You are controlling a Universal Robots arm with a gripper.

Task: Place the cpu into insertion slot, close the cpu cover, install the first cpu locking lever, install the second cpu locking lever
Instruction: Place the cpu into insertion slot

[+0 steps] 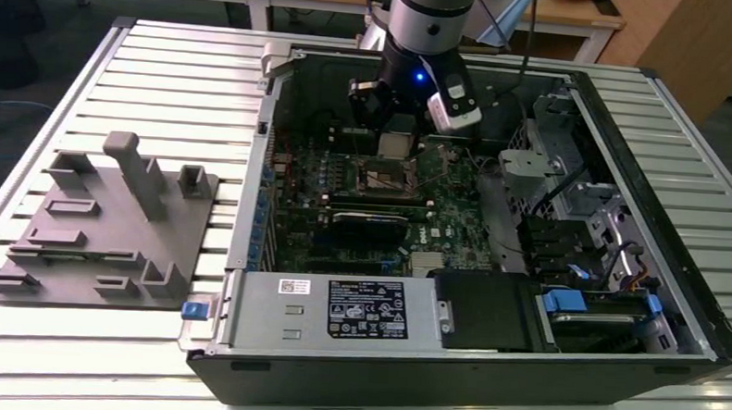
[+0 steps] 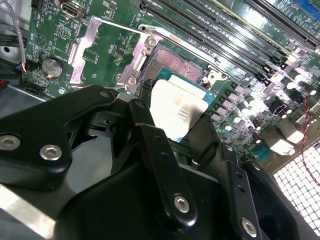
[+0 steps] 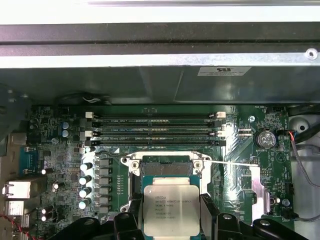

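Note:
My gripper (image 1: 397, 143) reaches down inside the open computer case and is shut on the cpu (image 3: 170, 206), a flat silver-grey square chip held by two opposite edges between black fingers (image 3: 209, 216). In the second wrist view the cpu (image 2: 176, 105) hangs close over the insertion slot (image 2: 176, 64), partly covering it. The insertion slot (image 3: 166, 167) is a dark socket with a silver rim on the green board. The cpu cover (image 2: 102, 47), a silver frame, lies flipped open beside the socket. A thin wire lever (image 3: 227, 164) stands out from the socket. I cannot tell whether the chip touches the socket.
Long black memory slots (image 3: 155, 127) run just beyond the socket. A grey labelled box (image 1: 336, 307) fills the case's near side, and drive cages (image 1: 587, 224) take up the exterior view's right. A grey fixture plate (image 1: 106, 226) lies on the slatted table (image 1: 174, 76).

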